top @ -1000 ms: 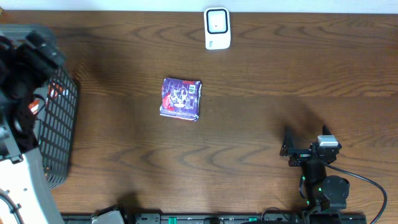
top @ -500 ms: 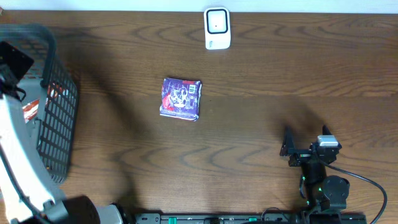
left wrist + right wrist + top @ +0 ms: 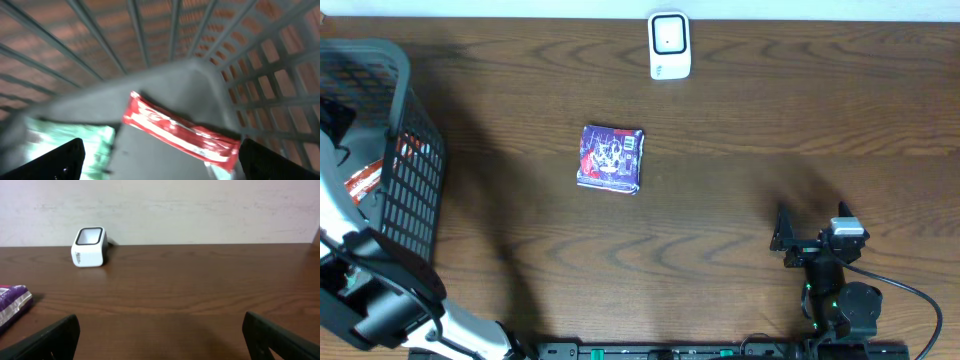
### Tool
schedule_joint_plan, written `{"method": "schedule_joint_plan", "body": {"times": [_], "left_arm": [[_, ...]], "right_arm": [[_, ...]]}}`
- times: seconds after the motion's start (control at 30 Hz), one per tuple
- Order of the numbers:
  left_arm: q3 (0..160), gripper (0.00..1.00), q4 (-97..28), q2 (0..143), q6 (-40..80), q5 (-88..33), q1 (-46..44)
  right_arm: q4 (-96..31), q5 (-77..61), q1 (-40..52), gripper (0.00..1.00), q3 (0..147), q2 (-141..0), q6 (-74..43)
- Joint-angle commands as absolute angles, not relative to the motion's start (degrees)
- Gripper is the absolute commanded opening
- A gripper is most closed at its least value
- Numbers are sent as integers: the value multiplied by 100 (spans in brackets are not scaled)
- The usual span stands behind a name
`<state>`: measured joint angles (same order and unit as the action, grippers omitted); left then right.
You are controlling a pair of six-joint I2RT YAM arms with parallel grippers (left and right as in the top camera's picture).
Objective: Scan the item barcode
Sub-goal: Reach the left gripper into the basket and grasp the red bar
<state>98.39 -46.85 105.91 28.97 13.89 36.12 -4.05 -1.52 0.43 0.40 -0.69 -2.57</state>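
Observation:
A purple packet (image 3: 611,158) lies flat on the wooden table near the middle; its edge shows at the left of the right wrist view (image 3: 12,305). The white barcode scanner (image 3: 669,45) stands at the far edge (image 3: 90,246). My left gripper (image 3: 162,167) is open inside the grey basket (image 3: 415,190), hovering over a red packet (image 3: 180,132) and a blurred green packet (image 3: 70,145), with nothing between its fingers. My right gripper (image 3: 810,222) rests open over bare table at the near right (image 3: 162,340), facing the scanner.
The basket stands at the table's left edge, its mesh walls (image 3: 260,65) close around the left gripper. The left arm (image 3: 380,300) crosses the near left corner. A pale wall runs behind the scanner.
The left arm has swung over the basket and reached down into it. The purple packet, the scanner and the right arm have not moved.

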Motion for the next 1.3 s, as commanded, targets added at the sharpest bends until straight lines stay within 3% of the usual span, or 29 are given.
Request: {"method": "schedule_joint_plan", "body": {"times": [0.0,0.23,0.93,1.03,1.1,1.17,1.23,1.27], "left_arm": [[9878,98,-4700,10825,4224,814,3590],[9863,98,-4593,11220,5142,816,3435],[9859,98,-4541,12707,5918,1378,3430],[9859,87,-4521,12820,5900,1380,3430],[9856,85,-4528,12916,5881,1380,3430],[9856,75,-4530,13021,5701,1378,3428],[9856,52,-4534,13131,5422,1387,3430],[9856,34,-4534,13155,5288,1422,3430]], "right_arm": [[-425,-161,3,99,30,-38,-316],[-425,-161,3,99,30,-38,-316],[-423,-161,3,99,30,-38,-316],[-425,-161,3,99,30,-38,-316],[-425,-161,3,99,30,-38,-316],[-425,-161,3,99,30,-38,-316],[-425,-161,3,99,30,-38,-316],[-425,-161,3,99,30,-38,-316]]}}
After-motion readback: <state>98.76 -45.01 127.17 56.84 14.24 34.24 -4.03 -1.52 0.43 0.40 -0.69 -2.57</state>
